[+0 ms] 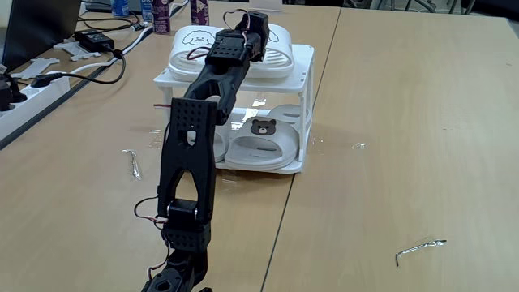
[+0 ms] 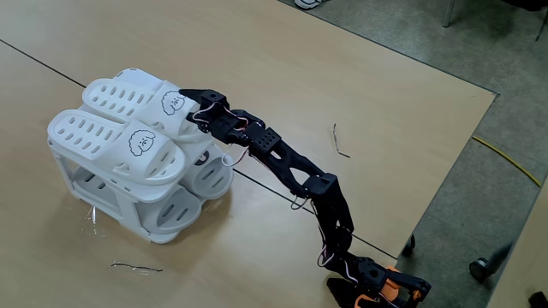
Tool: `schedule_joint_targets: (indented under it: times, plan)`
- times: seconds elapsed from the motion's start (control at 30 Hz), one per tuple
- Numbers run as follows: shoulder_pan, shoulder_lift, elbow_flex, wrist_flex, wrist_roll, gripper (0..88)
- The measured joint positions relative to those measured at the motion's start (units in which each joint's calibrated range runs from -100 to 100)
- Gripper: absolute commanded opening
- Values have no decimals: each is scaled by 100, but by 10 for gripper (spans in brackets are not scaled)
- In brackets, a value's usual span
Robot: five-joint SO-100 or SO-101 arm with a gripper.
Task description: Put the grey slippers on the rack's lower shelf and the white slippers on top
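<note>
A: Where is the gripper [image 2: 190,109] sitting relative to the white slippers [image 2: 128,128]?

B: It is hanging right at the strap end of the slipper on the far side of the rack [image 2: 128,214], up on the top [image 1: 302,61]. In the fixed view from above, both white slippers are lying side by side there, long axes parallel, puppy-face straps pointing toward the arm and the slotted heels pointing away from it.

A: Is it pinching that slipper?

B: I cannot tell. The fingertips are lying against the strap edge, and they are partly spread, not pressed together, but whether they have hold of the strap is not showing in either picture.

A: And the grey slippers [image 1: 261,139]?

B: They are resting on the lower shelf [image 1: 280,169], bear face looking out of the open front in the low fixed view, long axes seemingly running the same way as the white pair above.

A: So what is the next move turning on?

B: I am judging that everything is already in place. The slipper lies just ahead of the gripper, so backing out along that axis, toward the counter [image 1: 405,122], looks safest.
</note>
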Motion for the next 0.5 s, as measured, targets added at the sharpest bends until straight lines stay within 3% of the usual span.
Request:
schedule_joint_targets:
  times: [0.5]
  plan:
    - [7, -2334, 2938, 0, 0, 202]
